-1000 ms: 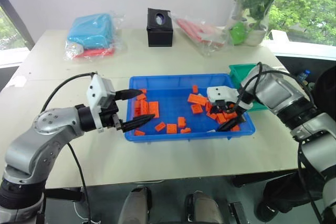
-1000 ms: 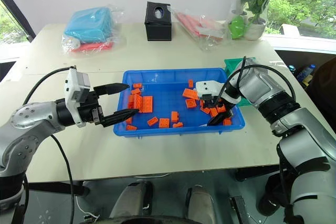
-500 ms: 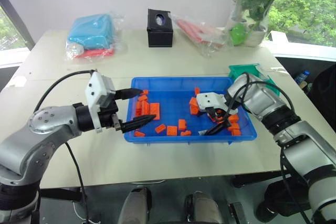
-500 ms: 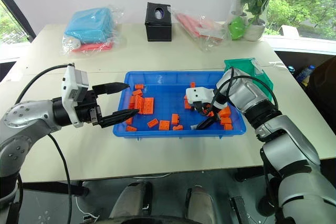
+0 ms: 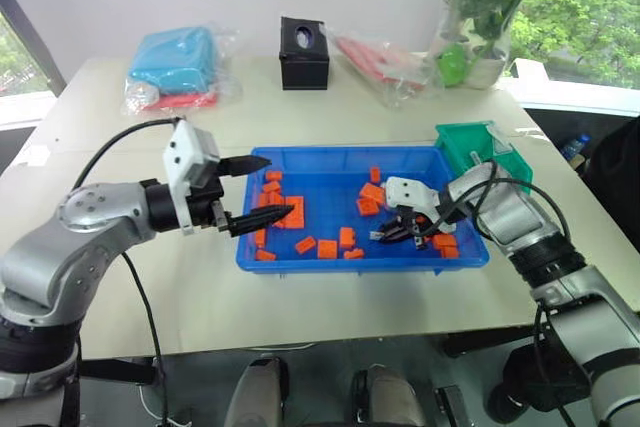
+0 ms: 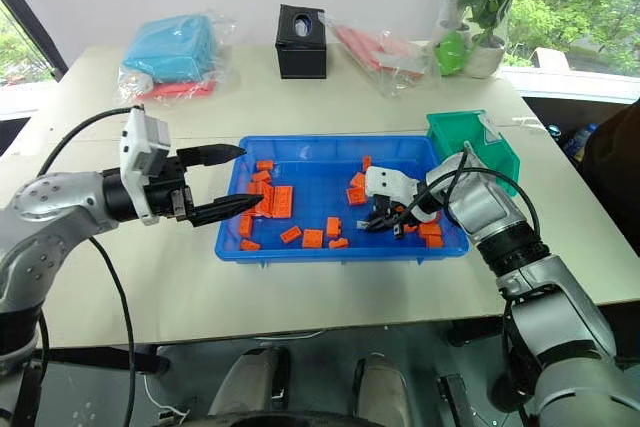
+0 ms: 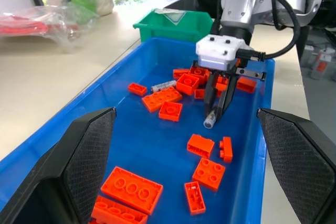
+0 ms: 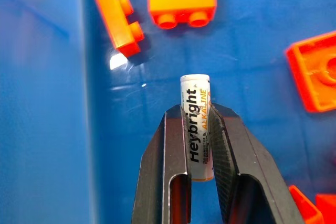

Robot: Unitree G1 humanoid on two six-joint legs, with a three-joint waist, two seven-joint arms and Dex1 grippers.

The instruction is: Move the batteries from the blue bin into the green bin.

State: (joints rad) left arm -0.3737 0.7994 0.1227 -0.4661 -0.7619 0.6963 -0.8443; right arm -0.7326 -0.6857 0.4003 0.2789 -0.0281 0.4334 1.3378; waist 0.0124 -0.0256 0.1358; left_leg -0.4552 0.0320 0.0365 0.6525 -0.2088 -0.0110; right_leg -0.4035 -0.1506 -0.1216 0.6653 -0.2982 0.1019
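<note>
glossy blue plastic bin (image 7: 131,66), shiny orange plastic blocks (image 7: 130,188), printed smooth-wrapped battery (image 8: 196,124), matt textured black jaws

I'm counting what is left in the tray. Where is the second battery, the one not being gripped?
In the left wrist view it lies among orange blocks in the blue bin, toward the green bin.

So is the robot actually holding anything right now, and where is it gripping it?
Yes: the right gripper pinches a battery along its body, one end poking out. The left gripper is open, holding nothing.
</note>
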